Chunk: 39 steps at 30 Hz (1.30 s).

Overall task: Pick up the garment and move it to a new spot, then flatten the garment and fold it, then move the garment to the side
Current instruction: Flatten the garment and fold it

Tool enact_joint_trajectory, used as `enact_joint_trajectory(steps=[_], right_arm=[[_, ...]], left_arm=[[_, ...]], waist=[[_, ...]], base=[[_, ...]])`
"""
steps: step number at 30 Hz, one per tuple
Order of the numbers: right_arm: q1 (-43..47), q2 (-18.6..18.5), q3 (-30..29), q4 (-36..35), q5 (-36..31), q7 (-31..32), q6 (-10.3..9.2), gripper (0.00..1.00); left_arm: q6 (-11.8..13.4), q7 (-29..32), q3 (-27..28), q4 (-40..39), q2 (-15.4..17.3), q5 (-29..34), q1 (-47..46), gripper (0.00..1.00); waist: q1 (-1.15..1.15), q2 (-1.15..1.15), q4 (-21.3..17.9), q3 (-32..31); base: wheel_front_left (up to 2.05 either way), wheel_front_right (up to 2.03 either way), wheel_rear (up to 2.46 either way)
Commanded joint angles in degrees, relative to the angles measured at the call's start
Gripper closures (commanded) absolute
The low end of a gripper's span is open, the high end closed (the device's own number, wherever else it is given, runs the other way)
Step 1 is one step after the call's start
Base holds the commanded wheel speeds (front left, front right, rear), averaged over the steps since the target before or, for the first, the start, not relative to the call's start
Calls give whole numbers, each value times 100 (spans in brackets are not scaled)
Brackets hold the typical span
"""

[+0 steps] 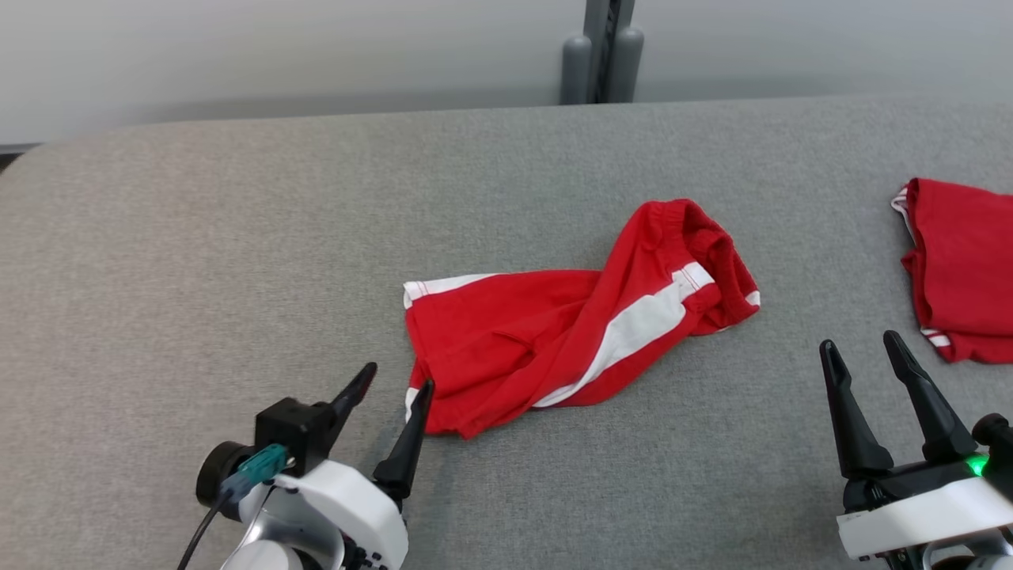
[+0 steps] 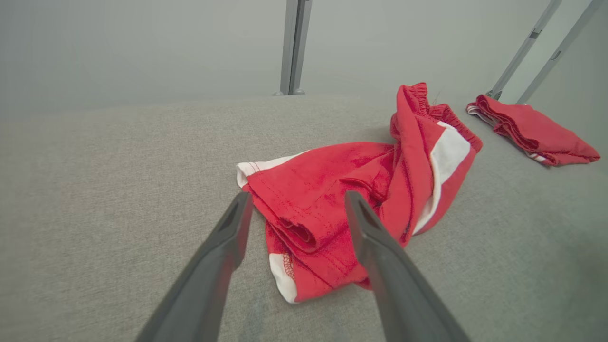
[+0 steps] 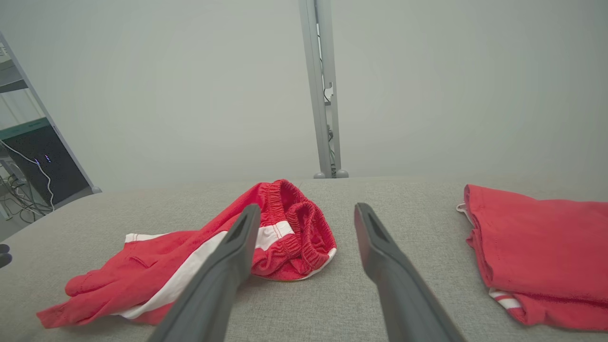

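Left end effector [image 1: 400, 374] open, empty, beside garment [image 1: 546, 336]; right end effector [image 1: 859, 340] open.

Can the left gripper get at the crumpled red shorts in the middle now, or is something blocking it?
Probably yes. The left gripper is open, with its tips already at the near corner of the shorts, and nothing lies between them.

the left gripper [image 2: 298, 197] is holding its two dark fingers wide apart on either side of the crumpled red garment's [image 2: 332, 190] near hem on the grey padded surface [image 2: 118, 190]; a second folded red garment [image 2: 532, 130] is lying well apart at far right.
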Motion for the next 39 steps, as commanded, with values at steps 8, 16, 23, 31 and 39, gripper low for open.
enact_joint_trajectory(steps=[8,16,23,31,39], right_arm=[[-198,-40,89,152,130,-146,2,0],[-295,-61,94,262,188,-245,2,0],[-250,-34,43,280,217,-325,2,0],[-200,-31,-2,252,216,-352,2,0],[-373,-84,6,96,256,-351,2,0]], left_arm=[[-193,283,-232,619,-97,-100,-400,0],[-389,56,-421,955,-55,-38,-704,100],[-278,-246,-381,641,80,107,-647,100],[-1,-443,-136,-239,349,257,-603,100],[50,-302,25,-714,515,354,-1229,100]], waist=[[0,0,-271,304],[0,0,-368,372],[0,0,-320,330],[0,0,-229,245],[0,0,-260,540]], base=[[0,0,0],[0,0,0],[0,0,0],[0,0,0],[0,0,0]])
